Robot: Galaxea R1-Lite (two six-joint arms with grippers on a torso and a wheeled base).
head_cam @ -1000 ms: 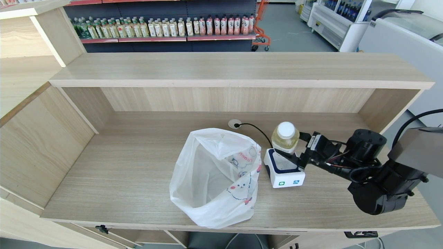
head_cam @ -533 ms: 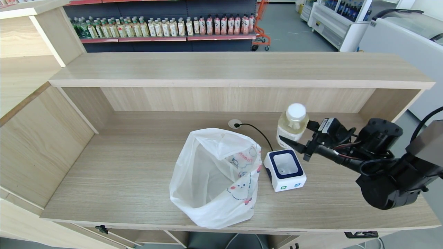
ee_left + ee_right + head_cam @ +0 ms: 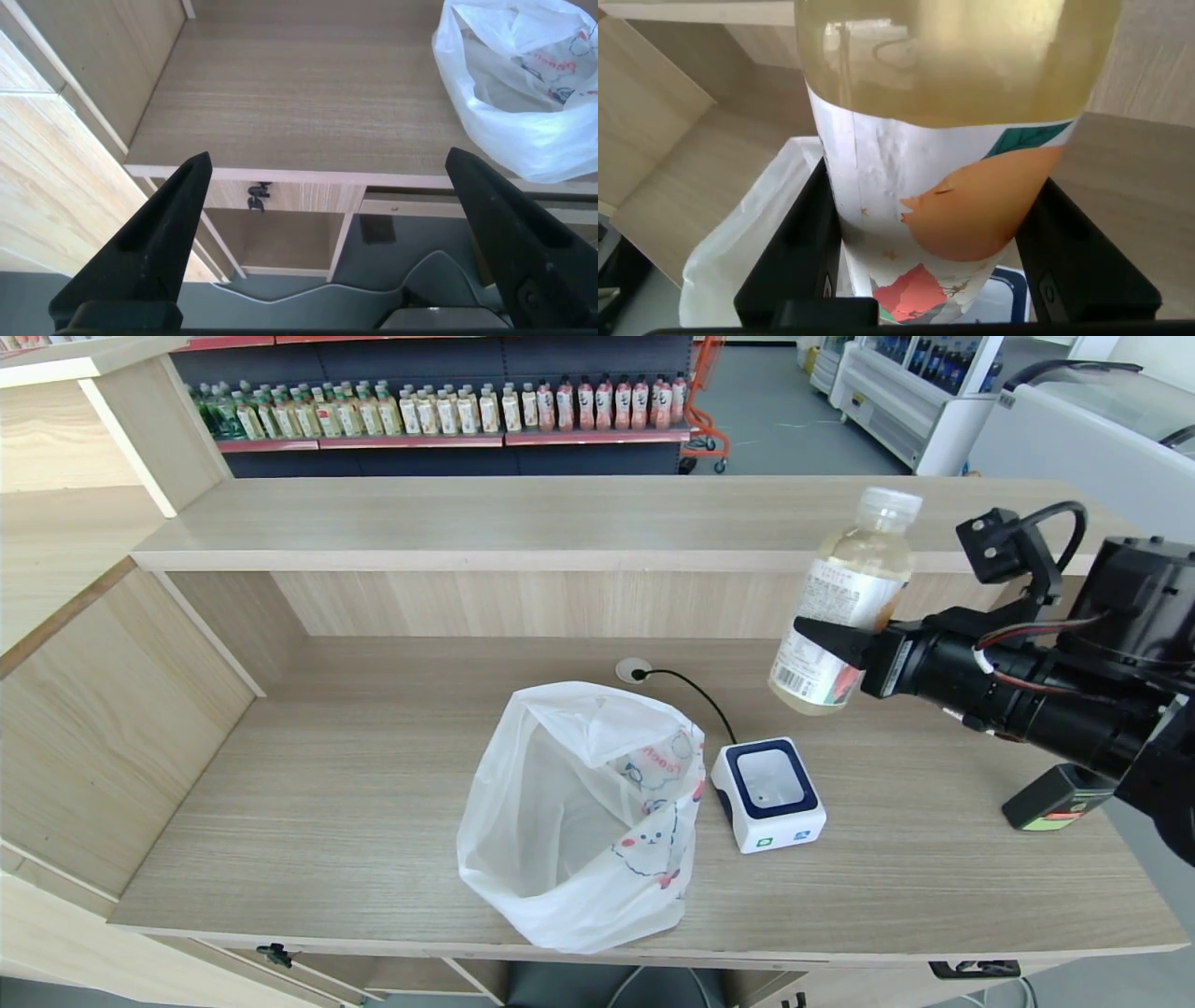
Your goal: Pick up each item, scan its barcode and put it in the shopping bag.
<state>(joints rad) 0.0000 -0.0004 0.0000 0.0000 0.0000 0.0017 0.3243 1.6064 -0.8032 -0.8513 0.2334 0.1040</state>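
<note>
Bottle aloft in your right claw, clear of the counter.

The bottle (image 3: 840,607) hangs tilted in the air, cap uppermost, above and behind the scanner (image 3: 767,793). Your right claw (image 3: 836,646) is clenched on its lower label, so most of the weight sits above the grip. I judge it could pivot or slide between the fingers if you swing fast. The shopping bag (image 3: 579,812) stands just beside the scanner with a limp, sagging mouth. A low approach could clip the scanner or fold the rim shut, sending the bottle onto the counter (image 3: 373,784). Your left claw (image 3: 327,219) hangs released above the counter's front edge.
</note>
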